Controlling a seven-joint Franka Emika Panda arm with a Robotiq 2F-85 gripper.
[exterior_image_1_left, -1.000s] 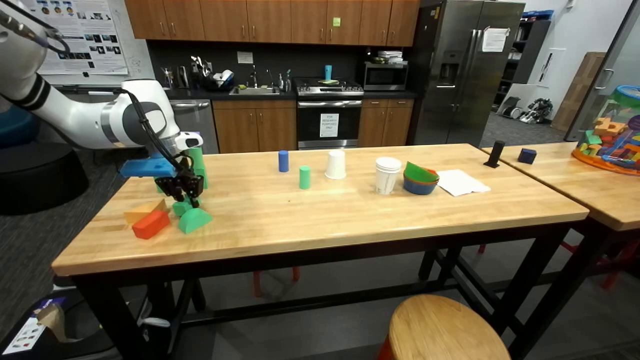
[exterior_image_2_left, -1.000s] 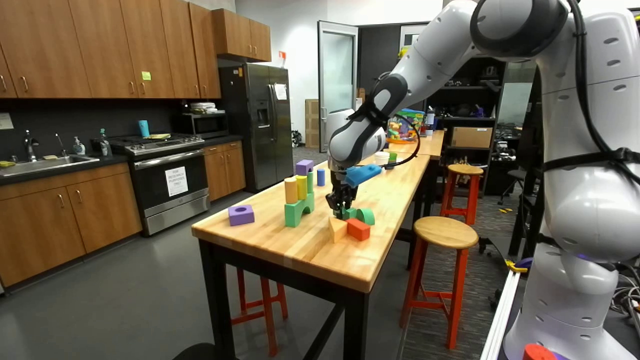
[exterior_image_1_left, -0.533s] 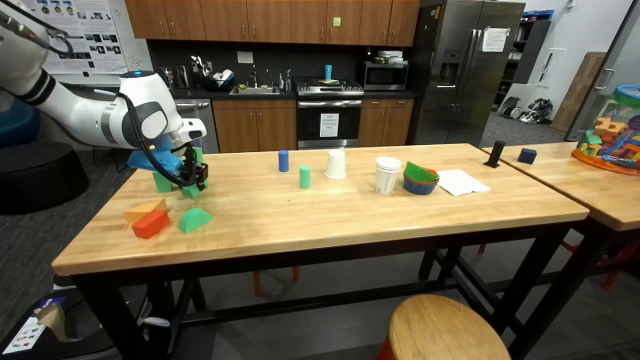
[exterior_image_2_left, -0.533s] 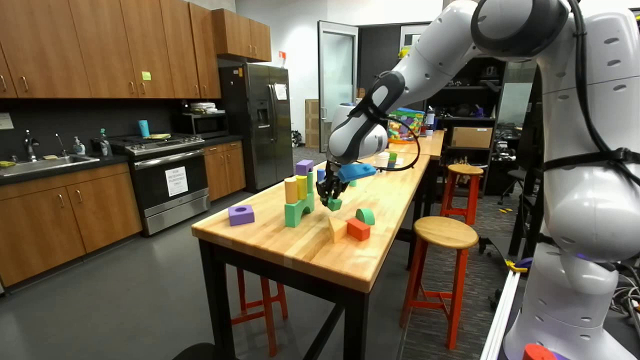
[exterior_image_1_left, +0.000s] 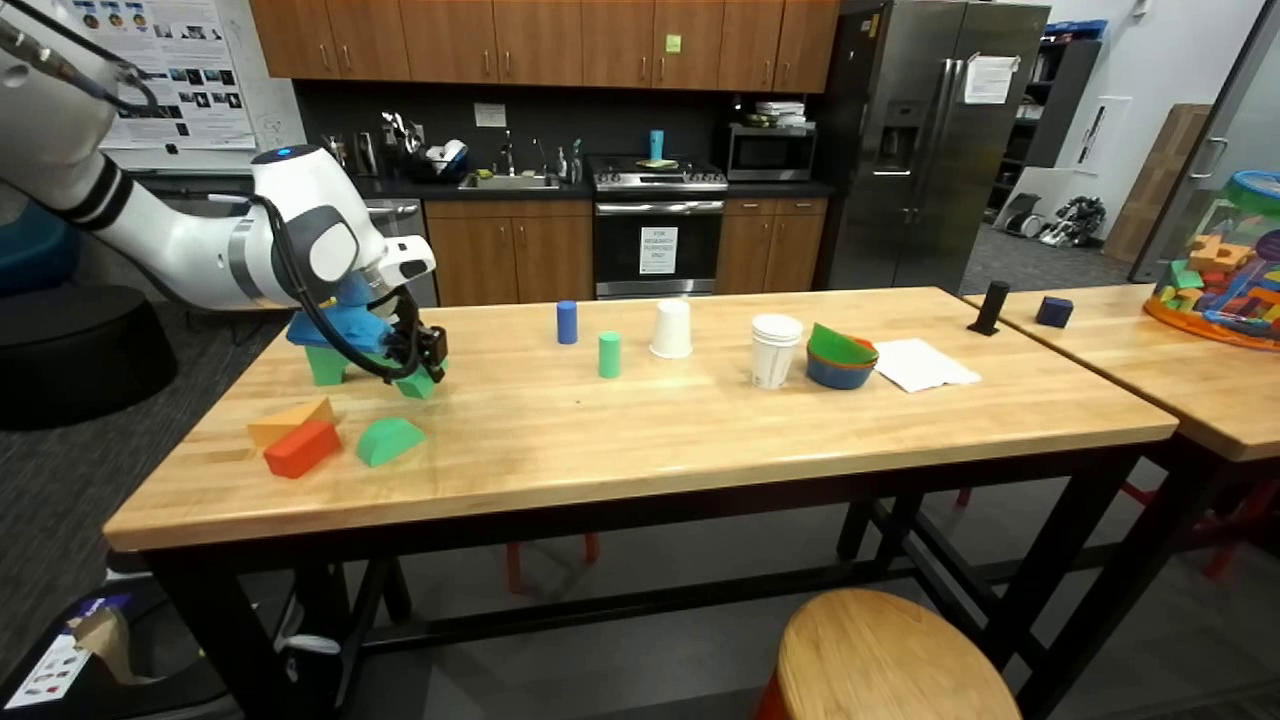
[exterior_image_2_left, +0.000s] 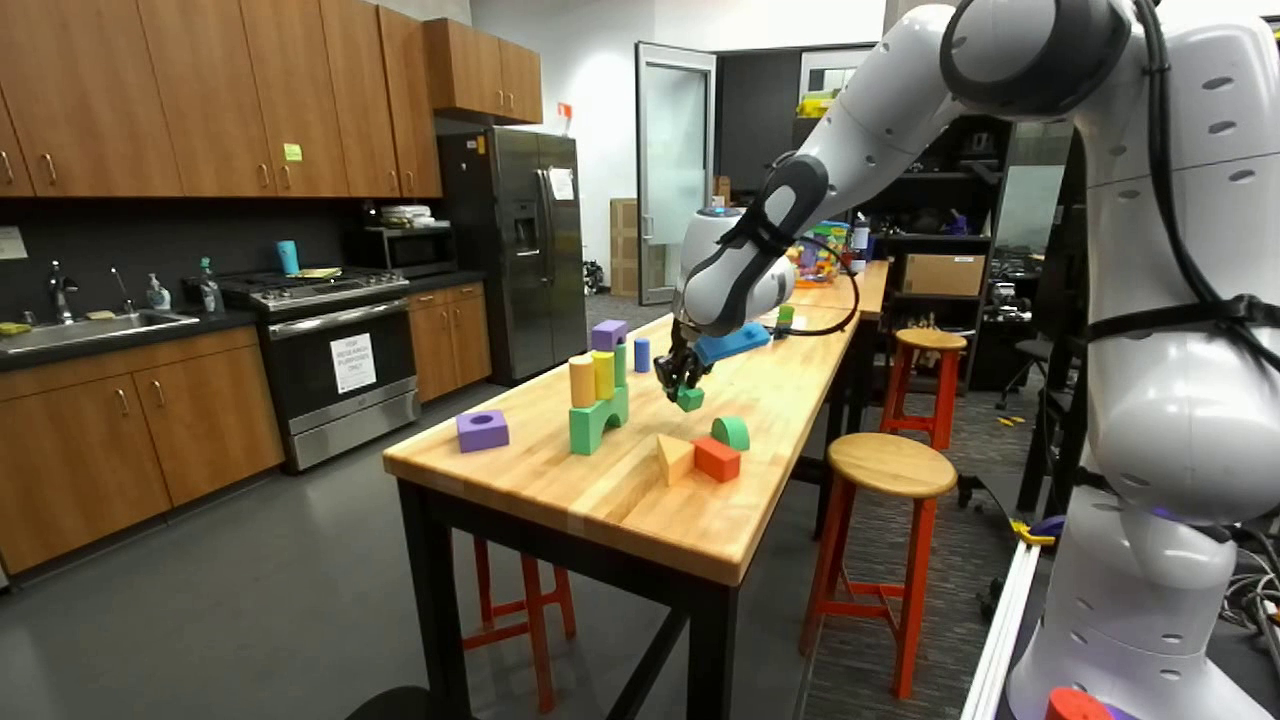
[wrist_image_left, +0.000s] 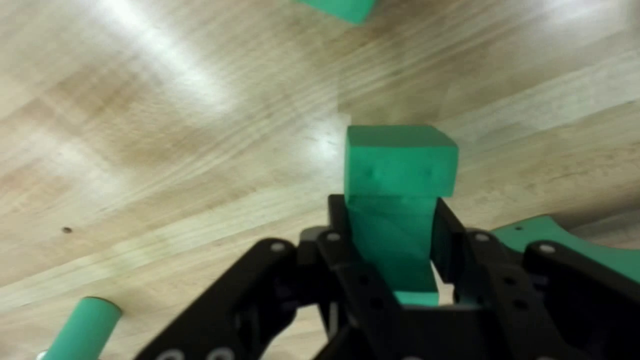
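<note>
Green block (wrist_image_left: 400, 172) now aloft, arch (exterior_image_2_left: 598, 412) nearby

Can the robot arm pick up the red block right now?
Probably not: its fingers are already closed on a green block. The red block itself looks uncovered on top, so only the full grip seems in the way.

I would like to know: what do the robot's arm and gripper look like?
The arm is white with rounded segments and dark grey bands. A black cable runs along it, tied with black straps. The gripper has black, jointed fingers with pale round screws; a blue attachment sits beside it.
</note>
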